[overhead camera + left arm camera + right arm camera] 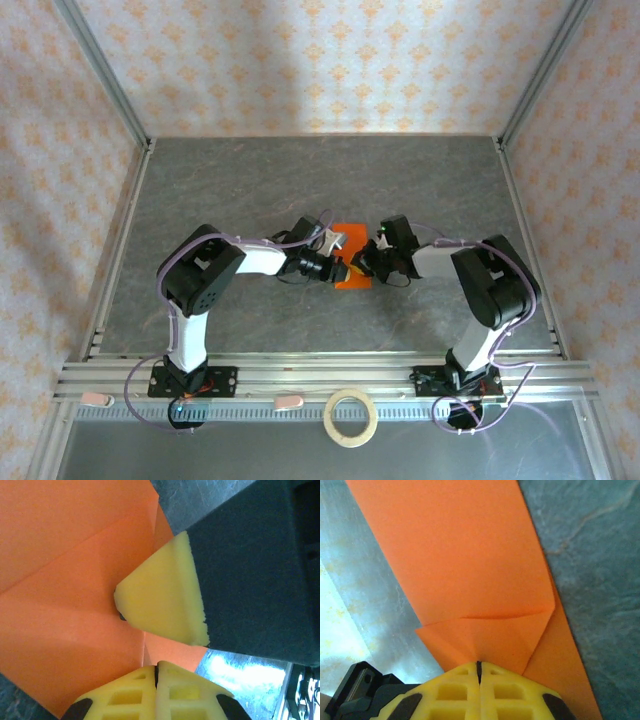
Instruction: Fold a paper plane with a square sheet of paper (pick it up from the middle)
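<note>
Top external view: the paper plane (350,233) lies flat on the desk (250,180) about midway between the two arms, with the left hand (338,265) at its left edge and the right hand (362,258) at its right edge. Both hands meet over its near half, so neither arm is clearly nearer; each touches the sheet or is just beside it.

From above, the orange sheet is longer than it is wide. Its long axis runs from the near side of the desk toward the far wall, tilted slightly. At this stage it reads as a folded strip rather than a dart, and I cannot tell which end is the nose.

In the right wrist view a small triangular flap (490,635) is turned over at the end nearest the right hand, and the strip runs away from those fingertips. The right hand's fingers are closed tip to tip at the flap's point. I cannot tell whether a layer is pinched between them. In the left wrist view one yellow finger (160,597) of the right hand presses down where the creases meet.

The left hand's fingers are also closed together, with their tips at the paper's edge.

The next fold probably depends on that axis: each hand would work across it from its own side.

A pale tape ring (351,417) sits well apart, by the near rail.
</note>
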Robot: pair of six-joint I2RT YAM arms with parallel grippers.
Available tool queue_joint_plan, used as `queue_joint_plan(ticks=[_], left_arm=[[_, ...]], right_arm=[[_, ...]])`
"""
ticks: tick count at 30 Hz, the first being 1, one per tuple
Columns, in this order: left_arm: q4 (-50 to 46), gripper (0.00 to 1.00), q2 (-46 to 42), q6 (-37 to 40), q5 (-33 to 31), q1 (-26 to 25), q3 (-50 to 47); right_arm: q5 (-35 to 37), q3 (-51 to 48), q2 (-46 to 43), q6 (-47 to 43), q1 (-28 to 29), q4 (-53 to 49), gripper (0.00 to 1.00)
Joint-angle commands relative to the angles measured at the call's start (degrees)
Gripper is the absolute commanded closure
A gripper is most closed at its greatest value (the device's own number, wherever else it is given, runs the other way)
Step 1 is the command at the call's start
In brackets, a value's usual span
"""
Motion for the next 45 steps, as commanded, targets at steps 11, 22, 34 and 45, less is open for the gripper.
queue_joint_plan(ticks=[11, 22, 34, 45], left_arm=[[-9.3, 1.00, 2.4, 2.7, -1.5, 0.5, -3.5], [-9.7, 1.00, 2.2, 3.0, -1.6, 0.5, -3.2], [-7.7, 1.00, 1.7, 1.0, -0.9, 0.5, -2.6], [-5.5, 1.00, -5.8, -3.0, 2.9, 0.5, -1.1]], right_arm=[[1.3, 2.7, 4.1, -5.3, -9.7, -3.5, 1.00], [2.9, 5.2, 1.4, -7.3, -11.8, -6.0, 1.00], [1.5, 2.1, -2.8, -3.1, -4.5, 0.1, 1.00], [6.7, -1.0, 3.1, -4.3, -2.8, -3.4, 1.00]])
